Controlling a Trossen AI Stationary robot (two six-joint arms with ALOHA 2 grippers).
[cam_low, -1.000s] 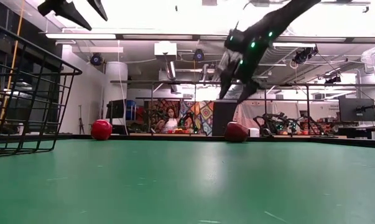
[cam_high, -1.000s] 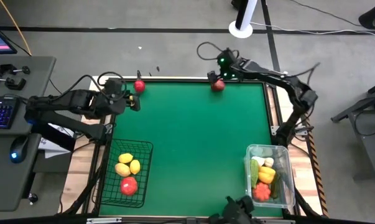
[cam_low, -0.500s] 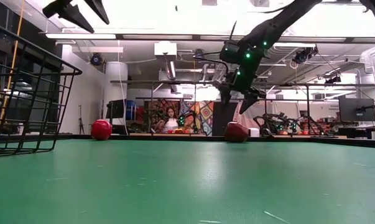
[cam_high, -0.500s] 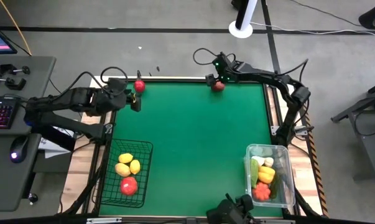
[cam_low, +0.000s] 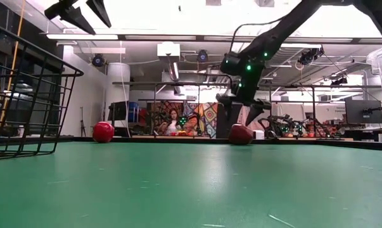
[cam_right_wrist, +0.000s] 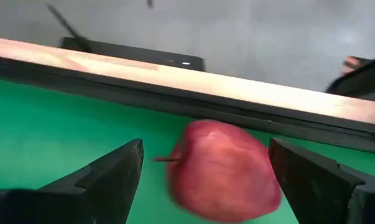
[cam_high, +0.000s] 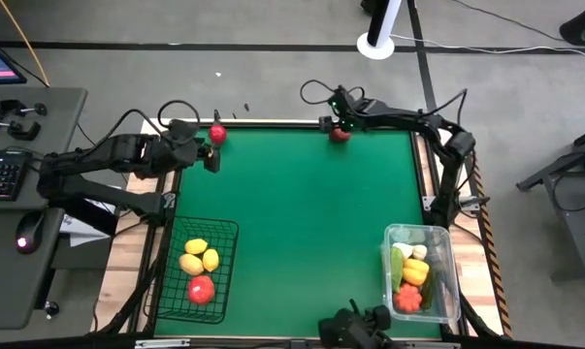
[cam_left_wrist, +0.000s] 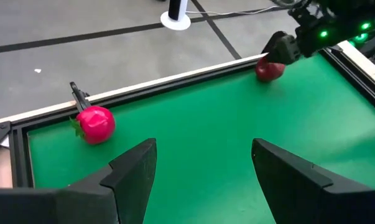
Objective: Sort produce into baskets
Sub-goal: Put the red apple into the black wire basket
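Two pieces of toy produce left loose on the green-topped counter (cam_high: 302,223), both along the far edge: a round pinkish-red fruit with a green leafy stem (cam_high: 217,134) at about 11 o'clock from the counter's middle, and a darker red apple with a short stalk (cam_high: 341,135) near 1 o'clock. Everything else already sorted, judging from how things lie: three yellow lemon-like pieces and one red piece in the black wire-mesh basket (cam_high: 166,291) at 7 o'clock, and a mix of orange, yellow, green and white pieces in the clear plastic rounded-corner basket (cam_high: 451,254) at 5 o'clock. Well past halfway, then, with only the two red items to collect. Right gripper (cam_low: 239,109) down over the dark red apple at the far rim, fingers spread wide on either side of it and not yet touching, as the right wrist view shows with the apple sitting between the two dark fingers. Left gripper (cam_left_wrist: 203,177) also spread open, empty, hovering near the far left corner just at 7 o'clock of the pinkish-red fruit, facing across the counter. Likely next: closing on the apple, then a carry to a basket, though which basket suits it cannot be told for sure.
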